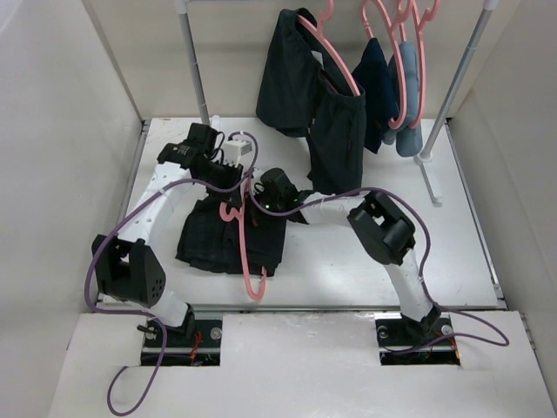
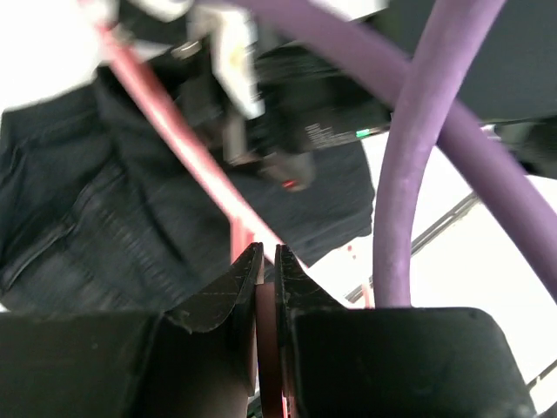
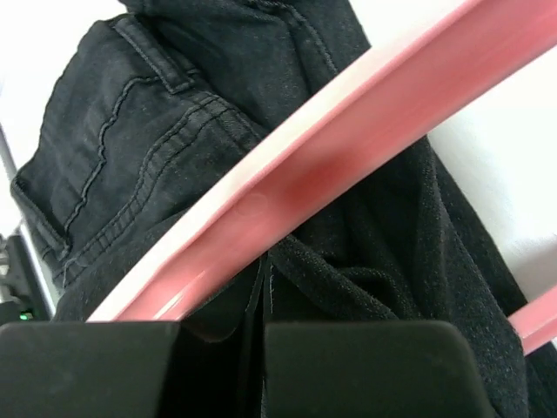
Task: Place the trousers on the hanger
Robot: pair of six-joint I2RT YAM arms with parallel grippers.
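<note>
The black trousers lie folded on the table, left of centre. The pink hanger lies across them, its lower end past their near edge. My left gripper is at the hanger's far end and is shut on the hanger; in the left wrist view the pink bar runs into the closed gripper over the trousers. My right gripper is beside it. In the right wrist view the gripper is shut on black trouser fabric just under the hanger bar.
A clothes rack with grey poles stands at the back. On it hang other pink hangers with shorter black garments and navy and light-blue ones. Purple cables loop over both arms. White walls close in the table.
</note>
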